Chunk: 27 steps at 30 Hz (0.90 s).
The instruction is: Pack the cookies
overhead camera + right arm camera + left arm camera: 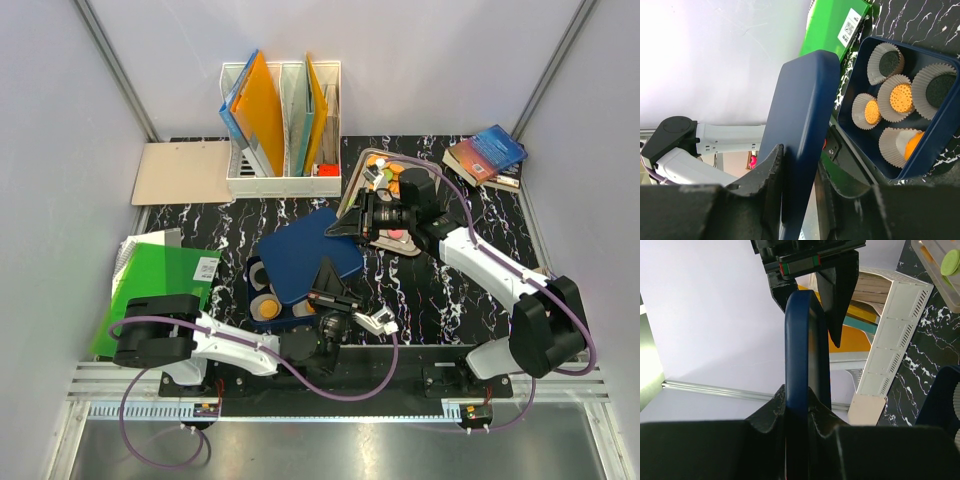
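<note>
A dark blue lid (305, 255) is held tilted above the open blue box (262, 312). My left gripper (328, 285) is shut on the lid's near edge, seen in the left wrist view (802, 396). My right gripper (345, 228) is shut on its far right corner, seen in the right wrist view (799, 162). The box (940, 145) holds white paper cups with orange cookies (901, 97) and black cookies (940, 86). One orange cookie (268, 307) shows under the lid. More cookies (383, 180) lie in a tray (362, 160) behind the right gripper. A green one (950, 262) shows in the left wrist view.
A white file organiser (283, 185) with folders stands at the back. A tan board (180, 172) lies left of it. A green folder (160, 285) lies at the left. Books (487, 155) sit at the back right.
</note>
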Each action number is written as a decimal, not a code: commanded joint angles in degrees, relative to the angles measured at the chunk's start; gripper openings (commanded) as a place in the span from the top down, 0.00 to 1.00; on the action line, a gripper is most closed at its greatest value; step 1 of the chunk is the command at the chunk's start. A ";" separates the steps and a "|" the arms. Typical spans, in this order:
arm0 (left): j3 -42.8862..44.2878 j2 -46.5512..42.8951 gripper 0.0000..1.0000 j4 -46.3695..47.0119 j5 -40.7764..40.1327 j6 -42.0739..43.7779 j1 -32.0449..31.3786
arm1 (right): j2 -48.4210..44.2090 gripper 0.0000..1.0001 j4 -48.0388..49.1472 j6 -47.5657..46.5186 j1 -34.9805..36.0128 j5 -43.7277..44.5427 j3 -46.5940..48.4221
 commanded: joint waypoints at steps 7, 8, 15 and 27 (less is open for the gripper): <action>3.28 -1.57 0.62 23.68 -0.98 0.54 -0.24 | -3.92 0.94 -0.11 -1.68 -0.12 0.32 -0.58; 3.37 -1.83 0.58 23.68 -1.25 0.45 -0.16 | -4.36 0.97 -0.11 -1.76 -0.39 0.94 -0.49; 3.11 -3.32 0.50 23.68 -4.32 0.02 -0.16 | -7.88 1.00 -0.99 -2.12 -2.58 2.61 1.09; 0.91 -4.38 0.39 23.68 -9.77 -3.32 0.19 | -11.57 1.00 -0.99 -0.89 -8.56 4.02 4.51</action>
